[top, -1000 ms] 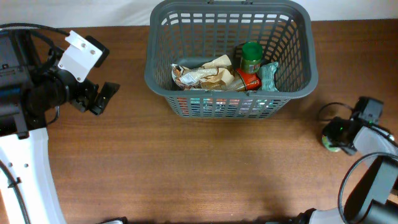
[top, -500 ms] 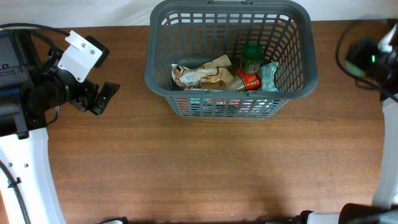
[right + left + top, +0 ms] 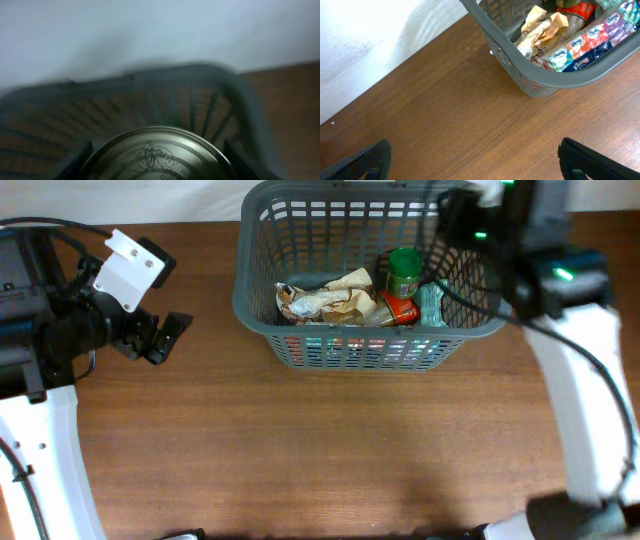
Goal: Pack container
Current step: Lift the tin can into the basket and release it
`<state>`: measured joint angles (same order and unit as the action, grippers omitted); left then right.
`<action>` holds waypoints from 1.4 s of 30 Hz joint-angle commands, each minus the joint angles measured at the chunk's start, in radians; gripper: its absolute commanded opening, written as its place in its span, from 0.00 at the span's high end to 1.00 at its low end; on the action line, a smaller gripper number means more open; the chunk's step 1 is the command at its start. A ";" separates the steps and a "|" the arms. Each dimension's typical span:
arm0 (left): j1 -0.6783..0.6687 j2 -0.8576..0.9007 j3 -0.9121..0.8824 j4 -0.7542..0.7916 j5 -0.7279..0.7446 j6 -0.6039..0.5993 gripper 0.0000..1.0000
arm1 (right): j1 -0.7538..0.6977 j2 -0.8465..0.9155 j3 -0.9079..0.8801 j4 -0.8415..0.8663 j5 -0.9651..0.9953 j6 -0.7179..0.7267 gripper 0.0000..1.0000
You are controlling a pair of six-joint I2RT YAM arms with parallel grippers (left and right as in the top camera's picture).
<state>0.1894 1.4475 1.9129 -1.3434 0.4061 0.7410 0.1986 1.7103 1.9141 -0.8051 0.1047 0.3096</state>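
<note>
The dark grey slotted basket (image 3: 258, 315) stands at the back middle of the table; it also shows in the left wrist view (image 3: 520, 50) and, blurred, in the right wrist view (image 3: 150, 85). My right gripper (image 3: 470, 220) hangs over the basket's far right part. In the right wrist view it (image 3: 157, 167) is shut on a round tin can (image 3: 155, 150), whose silver lid fills the bottom. The can is hidden under the arm in the overhead view. My left gripper (image 3: 165, 335) is open and empty over bare table left of the basket, its fingers wide apart (image 3: 480, 162).
In the basket lie a crumpled brown and white bag (image 3: 330, 300), a green-lidded jar (image 3: 404, 272), a red item (image 3: 400, 310) and a teal tissue pack (image 3: 432, 305). A white wall runs behind the table. The right arm crosses the basket's right rim.
My right arm swung from the table's right edge up and leftward to above the basket's far right part, carrying the can. The left arm has not moved.
</note>
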 commanded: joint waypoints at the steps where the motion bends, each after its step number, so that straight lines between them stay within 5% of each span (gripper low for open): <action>1: 0.006 0.000 -0.006 -0.001 -0.004 0.016 0.01 | 0.017 0.117 0.004 0.004 0.029 0.022 0.48; 8: 0.006 0.000 -0.006 -0.001 -0.004 0.016 0.01 | 0.016 0.217 0.004 0.005 -0.018 0.021 0.47; 12: 0.006 0.000 -0.006 -0.001 -0.004 0.016 0.01 | 0.016 0.220 0.004 0.001 -0.018 0.021 0.33; 15: 0.006 0.000 -0.006 -0.001 -0.004 0.016 0.01 | 0.016 0.219 0.005 -0.012 -0.019 0.021 0.11; 19: 0.006 0.000 -0.006 -0.001 -0.004 0.016 0.01 | 0.016 0.202 0.005 -0.045 -0.019 0.021 0.04; 32: 0.006 0.000 -0.006 -0.001 -0.004 0.016 0.01 | 0.017 -0.046 0.203 -0.411 -0.020 0.040 0.01; 42: 0.006 0.000 -0.006 -0.001 -0.004 0.016 0.01 | 0.018 -0.272 0.143 -0.670 0.020 0.040 0.00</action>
<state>0.1894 1.4475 1.9129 -1.3434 0.4061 0.7410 0.2085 1.4796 2.1101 -1.4448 0.0967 0.3401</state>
